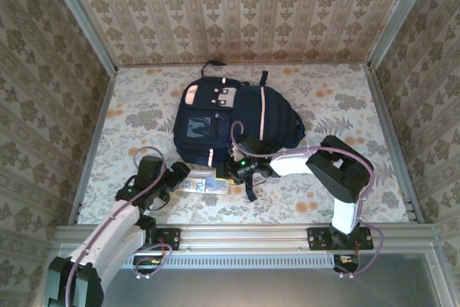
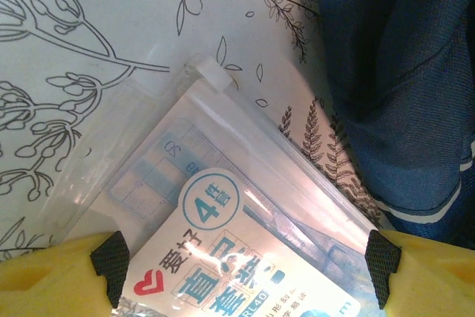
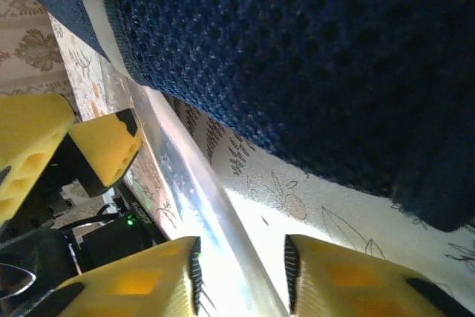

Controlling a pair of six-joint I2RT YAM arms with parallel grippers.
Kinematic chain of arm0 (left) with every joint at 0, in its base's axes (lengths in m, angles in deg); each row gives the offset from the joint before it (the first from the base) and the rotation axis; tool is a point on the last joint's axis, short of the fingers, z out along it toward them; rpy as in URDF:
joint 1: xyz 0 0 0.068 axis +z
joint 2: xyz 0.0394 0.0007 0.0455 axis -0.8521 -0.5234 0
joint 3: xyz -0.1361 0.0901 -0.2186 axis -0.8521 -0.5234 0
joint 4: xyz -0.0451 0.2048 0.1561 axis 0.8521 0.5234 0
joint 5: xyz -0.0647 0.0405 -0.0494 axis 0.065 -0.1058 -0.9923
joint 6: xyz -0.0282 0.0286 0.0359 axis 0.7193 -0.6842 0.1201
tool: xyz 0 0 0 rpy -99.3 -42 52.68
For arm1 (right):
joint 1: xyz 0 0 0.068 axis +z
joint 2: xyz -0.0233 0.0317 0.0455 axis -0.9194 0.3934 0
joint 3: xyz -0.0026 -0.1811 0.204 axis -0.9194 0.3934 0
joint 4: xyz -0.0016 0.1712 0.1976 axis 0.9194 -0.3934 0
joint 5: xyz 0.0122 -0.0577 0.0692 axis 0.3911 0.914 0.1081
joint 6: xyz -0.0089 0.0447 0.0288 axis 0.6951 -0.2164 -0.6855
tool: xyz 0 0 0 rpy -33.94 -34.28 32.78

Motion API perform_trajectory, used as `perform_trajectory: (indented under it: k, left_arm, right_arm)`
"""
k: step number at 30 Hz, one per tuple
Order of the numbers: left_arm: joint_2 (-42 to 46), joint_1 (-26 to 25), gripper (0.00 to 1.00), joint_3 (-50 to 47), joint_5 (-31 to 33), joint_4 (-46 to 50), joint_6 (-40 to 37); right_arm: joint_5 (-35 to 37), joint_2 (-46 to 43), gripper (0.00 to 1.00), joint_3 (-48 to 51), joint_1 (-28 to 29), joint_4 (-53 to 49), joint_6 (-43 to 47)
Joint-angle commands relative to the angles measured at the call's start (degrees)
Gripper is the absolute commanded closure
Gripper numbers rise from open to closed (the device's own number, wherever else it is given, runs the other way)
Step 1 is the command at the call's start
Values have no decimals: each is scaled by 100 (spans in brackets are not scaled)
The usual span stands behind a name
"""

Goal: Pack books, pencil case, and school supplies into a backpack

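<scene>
"As my left gripper (image 2: 245, 276) hung low over the flowered table (image 2: 96, 42), its jaws stood wide. The clear zip pouch (image 2: 223, 206) lay flat between the black pads (image 2: 111, 257), with a blue-and-white card (image 2: 215, 257) inside it."

"Was it clamped?"

"No, those jaws were not closed on it."

"And your other arm?"

"My right gripper (image 3: 241, 280) was narrow, with its yellow fingers (image 3: 148, 283) on either side of the pouch's shiny edge. Whether they pinched it, I could not tell."

"Where was the bag?"

"The navy backpack (image 1: 230, 116) lay mid-table, just beyond both grippers. Its mesh fabric hung close over my right fingers, and its lower edge sat just beside the pouch's far corner. Both my arms reached in from the near edge."
</scene>
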Motion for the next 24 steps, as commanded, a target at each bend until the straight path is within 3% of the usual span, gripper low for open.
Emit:
perform_trajectory:
  k: [1,5,12,19,24]
  left_arm:
    - [112,-93,12,-101,-292,831,163]
    - [520,-84,10,282,-73,1486,15]
    - [951,-25,8,1282,138,2230,-621]
    - [679,15,8,2497,-431,1942,-1462]
    - [630,23,9,2641,-1629,486,-1488]
  right_arm:
    - [26,-41,79,41,-104,418,-30]
    - [132,-336,97,70,-128,121,107]
    - [310,-1573,100,230,-141,-369,414]
    - [910,-3290,100,110,-367,-1152,830]
    - [1564,-4394,100,341,-619,-1140,836]
